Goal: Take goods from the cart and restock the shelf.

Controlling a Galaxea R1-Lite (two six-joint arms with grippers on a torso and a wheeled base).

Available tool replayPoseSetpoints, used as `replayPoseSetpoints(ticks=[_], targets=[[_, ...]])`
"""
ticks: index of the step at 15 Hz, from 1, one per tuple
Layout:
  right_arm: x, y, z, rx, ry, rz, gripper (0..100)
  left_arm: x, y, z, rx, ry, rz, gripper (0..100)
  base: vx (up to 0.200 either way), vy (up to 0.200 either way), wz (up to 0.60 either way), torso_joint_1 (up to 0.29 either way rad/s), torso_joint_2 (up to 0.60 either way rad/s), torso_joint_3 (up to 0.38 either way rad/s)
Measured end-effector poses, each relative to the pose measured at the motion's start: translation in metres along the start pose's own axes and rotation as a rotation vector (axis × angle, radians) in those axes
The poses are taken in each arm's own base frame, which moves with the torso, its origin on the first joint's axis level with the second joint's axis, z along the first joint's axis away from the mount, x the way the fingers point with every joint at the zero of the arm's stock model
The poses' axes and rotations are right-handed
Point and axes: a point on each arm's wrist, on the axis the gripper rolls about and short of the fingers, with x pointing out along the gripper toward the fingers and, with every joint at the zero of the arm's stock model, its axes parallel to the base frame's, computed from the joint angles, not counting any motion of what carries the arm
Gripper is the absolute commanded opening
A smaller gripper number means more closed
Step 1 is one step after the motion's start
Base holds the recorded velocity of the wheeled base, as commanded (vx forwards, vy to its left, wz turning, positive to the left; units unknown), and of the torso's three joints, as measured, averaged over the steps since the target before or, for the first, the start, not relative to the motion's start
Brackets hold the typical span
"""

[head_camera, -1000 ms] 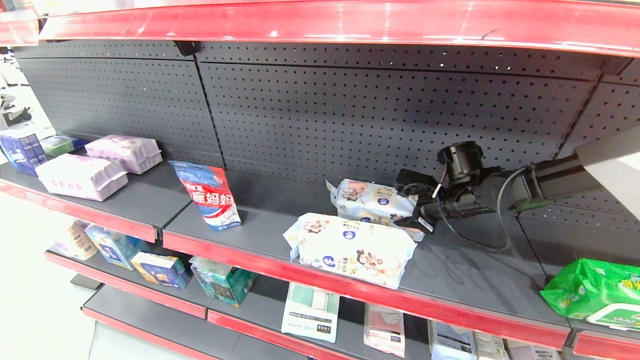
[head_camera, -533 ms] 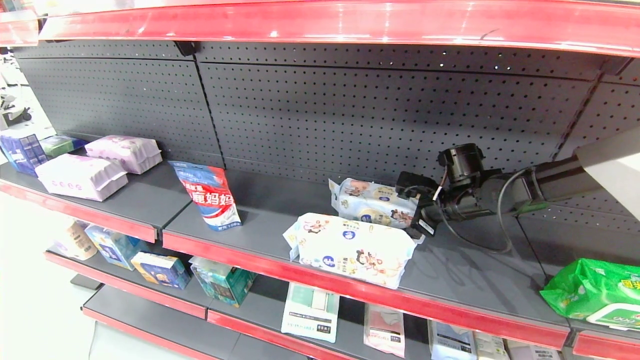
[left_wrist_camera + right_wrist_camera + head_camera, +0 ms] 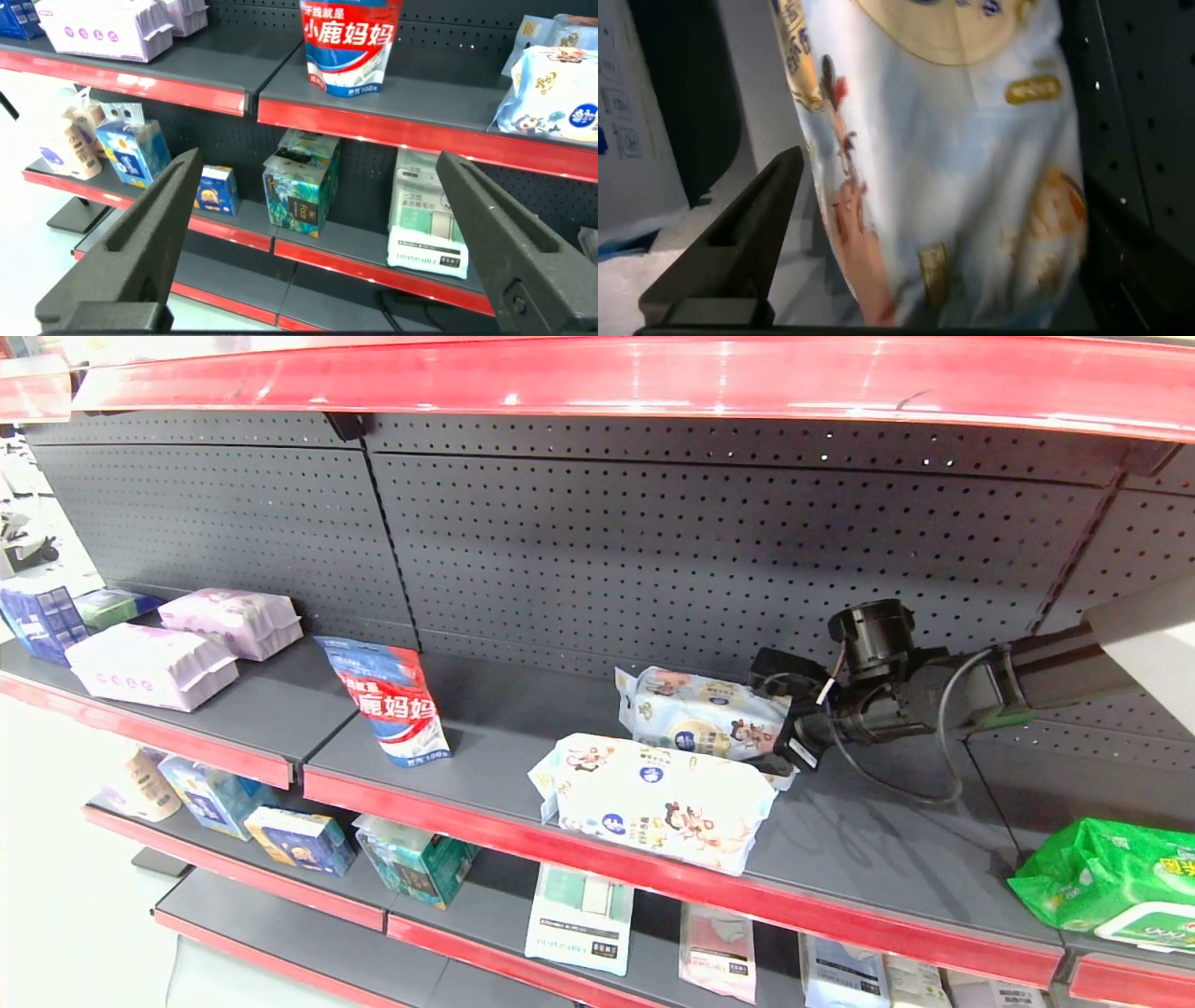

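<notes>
A white wipes pack with cartoon print [image 3: 705,714] lies at the back of the dark shelf board [image 3: 868,859], just behind a like pack [image 3: 658,798] at the red front edge. My right gripper [image 3: 789,737] is at the rear pack's right end, open around it. The right wrist view has this pack [image 3: 943,159] filling the gap between the two black fingers. In the left wrist view my left gripper [image 3: 318,157] hangs open with nothing in it, in front of the lower shelves.
A red and blue pouch [image 3: 392,700] stands left of the packs. Purple packs [image 3: 154,663] lie further left and a green pack [image 3: 1111,877] at the far right. The pegboard wall [image 3: 653,541] closes the back. Boxes and bags fill the lower shelves [image 3: 299,182].
The released pack has come down from a tilt to lie flatter behind the front pack. My right gripper has shifted slightly to the right.
</notes>
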Motion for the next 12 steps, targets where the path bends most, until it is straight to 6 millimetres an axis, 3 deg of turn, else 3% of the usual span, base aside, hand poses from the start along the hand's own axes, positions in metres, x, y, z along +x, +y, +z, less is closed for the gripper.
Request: replayPoseSetpoints(ticks=[12], targets=[[-0.018, -0.015, -0.009, 0.073, 0.001, -0.053, 100, 0.0, 0.0, 0.0, 0.0, 0.0, 0.0, 100, 0.0, 0.0, 0.0, 0.0, 0.0, 0.0]])
